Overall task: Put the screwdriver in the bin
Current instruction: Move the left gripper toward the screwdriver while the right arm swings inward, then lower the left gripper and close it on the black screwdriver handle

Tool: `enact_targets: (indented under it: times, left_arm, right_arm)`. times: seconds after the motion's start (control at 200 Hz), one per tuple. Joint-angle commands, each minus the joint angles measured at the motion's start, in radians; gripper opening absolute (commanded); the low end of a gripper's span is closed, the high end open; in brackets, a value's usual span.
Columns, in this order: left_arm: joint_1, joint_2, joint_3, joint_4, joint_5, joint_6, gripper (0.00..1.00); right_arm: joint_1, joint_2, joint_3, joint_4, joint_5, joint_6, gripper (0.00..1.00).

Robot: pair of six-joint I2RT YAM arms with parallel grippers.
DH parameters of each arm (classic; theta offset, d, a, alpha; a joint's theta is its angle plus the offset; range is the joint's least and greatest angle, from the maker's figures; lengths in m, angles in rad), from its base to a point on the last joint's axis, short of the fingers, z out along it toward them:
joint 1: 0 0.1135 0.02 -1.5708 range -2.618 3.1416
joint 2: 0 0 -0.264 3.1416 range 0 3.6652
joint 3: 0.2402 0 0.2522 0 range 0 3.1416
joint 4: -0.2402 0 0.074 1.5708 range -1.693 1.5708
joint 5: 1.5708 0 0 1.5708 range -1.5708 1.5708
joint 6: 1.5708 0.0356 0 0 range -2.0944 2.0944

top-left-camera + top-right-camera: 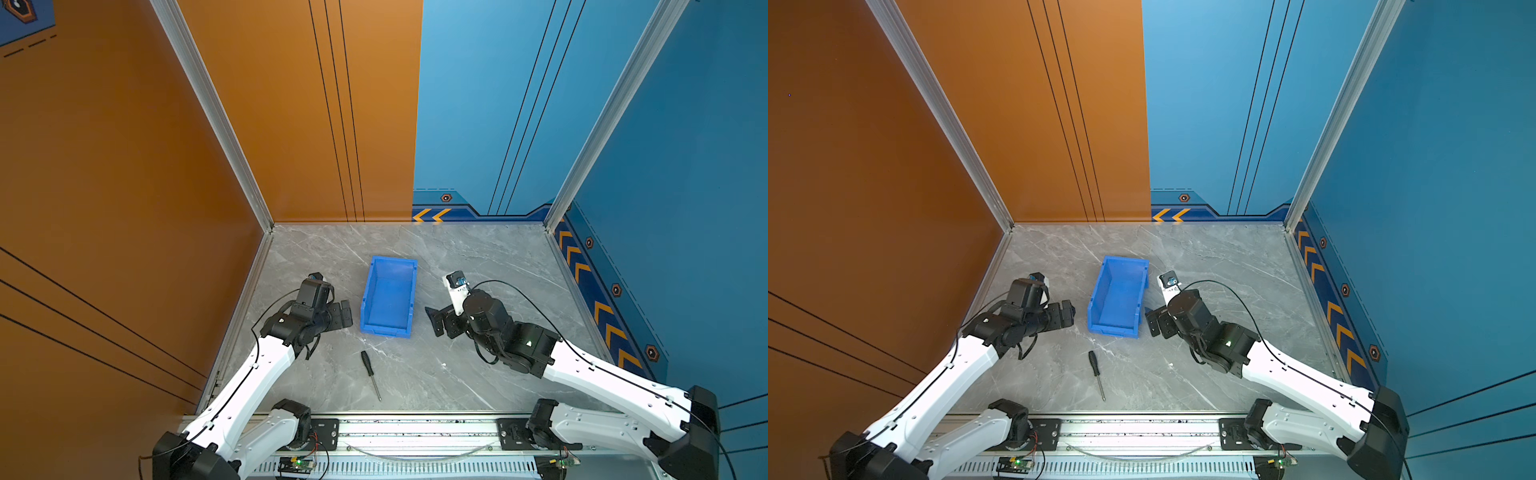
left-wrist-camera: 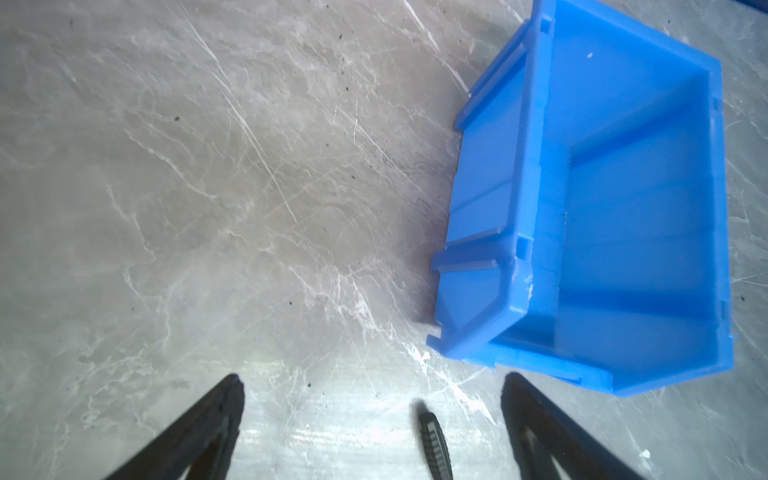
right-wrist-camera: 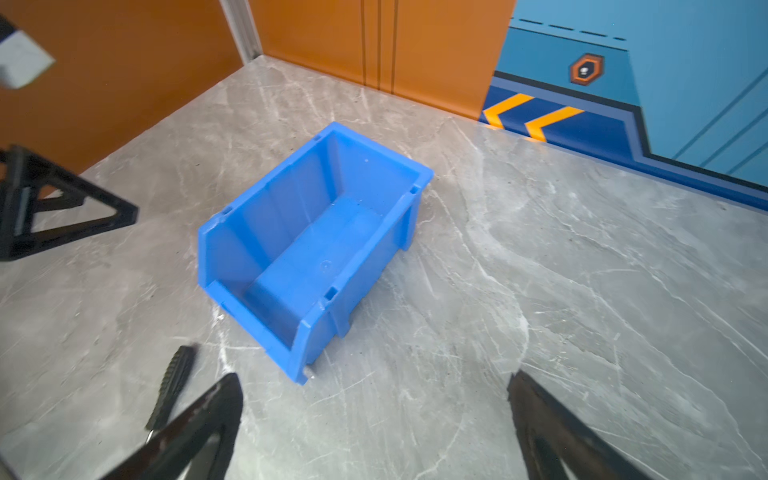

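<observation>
— Where is the screwdriver, from up top?

— In both top views I see the screwdriver (image 1: 371, 376) (image 1: 1096, 376) lying flat on the grey table (image 1: 478, 374), a little in front of the bin (image 1: 388, 299) (image 1: 1119, 295) and apart from it. Its black handle points toward the bin's low front edge, its thin shaft toward the near edge where the arms are mounted. The bin stands upright mid-table, its long side running away from me.

— And the pincers?

— The left gripper (image 1: 347, 314) hovers just beside the bin's left wall, and the right gripper (image 1: 433, 322) is near its right wall. As far as I can tell, neither touches the bin. Both look spread and hold nothing.

— Check the left wrist camera.

— There I see two black fingers (image 2: 220, 407) set wide apart over bare table. The ribbed handle end of the screwdriver (image 2: 434, 446) shows between them, closer to the finger on the bin's side and touching neither. The bin (image 2: 623, 208) sits beyond that finger, its open top toward the lens.

— Right wrist?

— Its fingers (image 3: 540, 419) stand wide too, with only table between them. The bin (image 3: 307, 249) lies ahead, low front edge nearest. The screwdriver (image 3: 174, 386) lies just outside one finger, partly hidden behind it, and I cannot tell if they touch. Past the bin I catch part of the left gripper.
</observation>
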State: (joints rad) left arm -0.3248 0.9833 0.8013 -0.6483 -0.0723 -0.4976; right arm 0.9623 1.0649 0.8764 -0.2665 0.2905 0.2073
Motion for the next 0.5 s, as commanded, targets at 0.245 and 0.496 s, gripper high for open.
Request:
enact_targets:
  times: [0.245, 0.496]
  left_arm:
    - [-0.020, -0.075, -0.063, -0.143, 0.086, -0.253, 0.98]
    - [-0.085, -0.042, -0.069, -0.180, 0.105, -0.288, 0.99]
  right_arm:
    - [0.106, -0.051, -0.059, 0.063, -0.236, -0.140, 1.00]
    - [0.186, -0.053, -0.101, 0.099, -0.329, -0.209, 1.00]
